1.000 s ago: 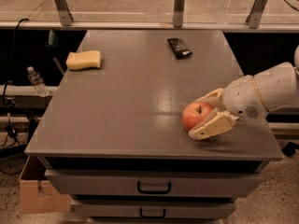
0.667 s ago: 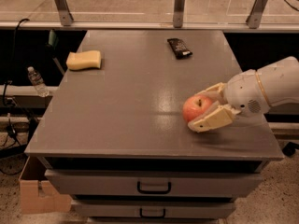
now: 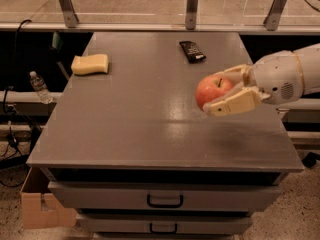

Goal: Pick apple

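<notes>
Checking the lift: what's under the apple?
The gripper, right of centre, grips the apple; its lower finger sits under it, grey tabletop below that. The apple's underside is hidden by that finger.

Grey counter (image 3: pixel 150 139): yellow sponge (image 3: pixel 90 64) at 10 o'clock, black device (image 3: pixel 192 51) at 1 o'clock. Pincer (image 3: pixel 211 94) over 3 o'clock side, clasping apple (image 3: pixel 214 88).

One raised camera looks down over the front edge of the counter (image 3: pixel 140 134) toward its back edge, whole top framed; the gripper (image 3: pixel 209 94), clasping the apple (image 3: pixel 214 90), hangs near the right edge.
</notes>
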Controlling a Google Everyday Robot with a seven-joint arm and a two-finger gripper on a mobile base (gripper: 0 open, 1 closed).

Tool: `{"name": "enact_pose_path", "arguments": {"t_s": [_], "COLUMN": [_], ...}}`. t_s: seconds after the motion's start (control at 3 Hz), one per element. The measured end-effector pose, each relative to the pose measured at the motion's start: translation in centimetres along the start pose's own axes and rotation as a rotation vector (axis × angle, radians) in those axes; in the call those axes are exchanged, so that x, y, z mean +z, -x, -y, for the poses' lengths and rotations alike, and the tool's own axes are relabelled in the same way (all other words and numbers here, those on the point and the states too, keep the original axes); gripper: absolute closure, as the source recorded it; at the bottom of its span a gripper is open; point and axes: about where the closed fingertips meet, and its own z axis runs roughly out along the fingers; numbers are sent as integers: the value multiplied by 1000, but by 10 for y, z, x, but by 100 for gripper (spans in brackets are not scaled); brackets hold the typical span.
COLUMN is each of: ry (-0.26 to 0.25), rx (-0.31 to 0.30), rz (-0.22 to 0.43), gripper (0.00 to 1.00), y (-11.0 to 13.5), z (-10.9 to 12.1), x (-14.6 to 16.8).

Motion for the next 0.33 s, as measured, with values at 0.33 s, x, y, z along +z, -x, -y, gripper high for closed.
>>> {"name": "enact_pose_path", "arguments": {"t_s": [0.33], "ry": [6], "rx": [-5], "rz": [34], "gripper": [100], "y": [13], "z": [-1], "x": [-2]}}
